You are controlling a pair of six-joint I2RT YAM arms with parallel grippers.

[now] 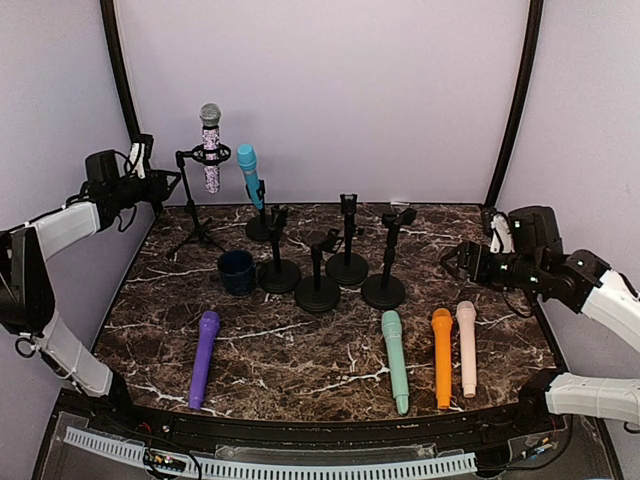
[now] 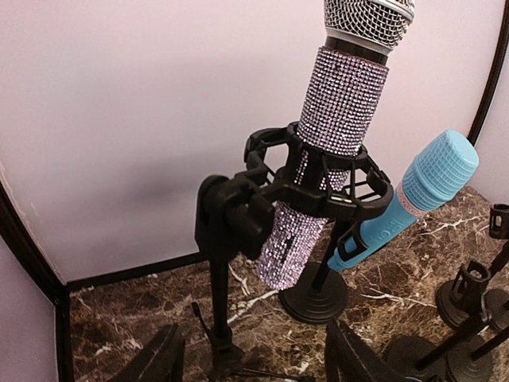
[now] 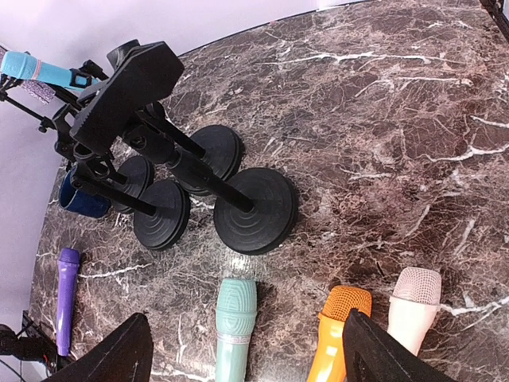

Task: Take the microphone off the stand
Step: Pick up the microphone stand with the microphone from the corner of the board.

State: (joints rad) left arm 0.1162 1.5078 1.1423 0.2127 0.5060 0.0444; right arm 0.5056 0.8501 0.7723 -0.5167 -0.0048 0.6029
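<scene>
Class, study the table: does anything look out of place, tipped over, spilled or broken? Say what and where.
Nothing looks spilled or broken. The one odd item is a dark blue cup standing beside the empty stands. Everything else on the table is a microphone or a stand.

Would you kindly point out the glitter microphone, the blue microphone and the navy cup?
glitter microphone point(image 2: 342, 103), left wrist view, sparkly body.
blue microphone point(image 2: 437, 167), left wrist view, grille head.
navy cup point(image 1: 237, 272), top view, side wall.

No readable text, dark lettering on blue microphone point(image 2: 402, 207) illegible
</scene>
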